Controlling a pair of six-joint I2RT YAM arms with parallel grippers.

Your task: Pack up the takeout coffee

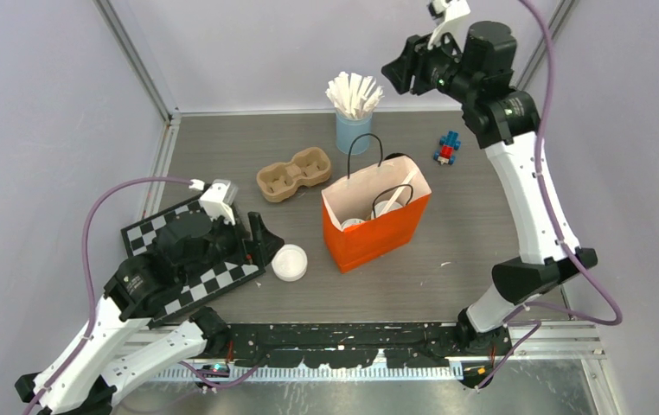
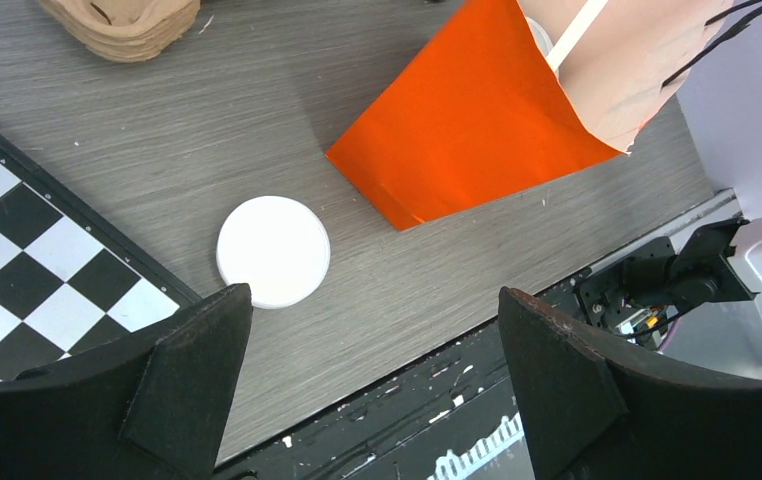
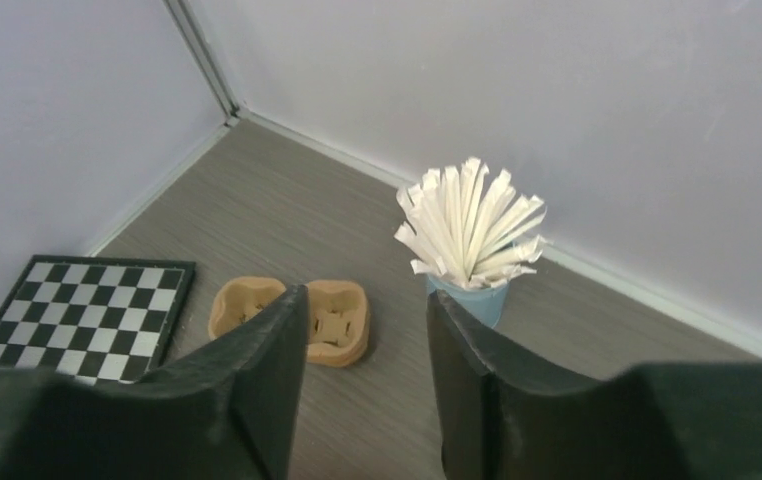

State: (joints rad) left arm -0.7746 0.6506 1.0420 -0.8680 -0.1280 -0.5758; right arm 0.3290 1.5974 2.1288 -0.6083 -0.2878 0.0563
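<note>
Two cups [image 1: 354, 223], only their white lids showing, are seen inside the orange bag [image 1: 378, 235] on the table [image 1: 473, 216]. A loose lid [image 2: 273, 250] lies near the bag. Left end effector [image 2: 374, 300] is spread wide beside the lid. Right end effector [image 3: 367, 300], raised by the stirrers [image 3: 469, 225], is released and empty.

Orange paper bag [image 1: 378, 232] stands mid-table, white-lidded cups [image 1: 352, 224] inside; round white plastic lid [image 1: 290, 263] lies left of it, beside the checkered board [image 1: 140, 233]; brown pulp cup carrier [image 1: 295, 173] and light-blue stirrer cup [image 1: 354, 132] behind

Overhead and left-wrist views share the orange bag [image 1: 378, 233].
</note>
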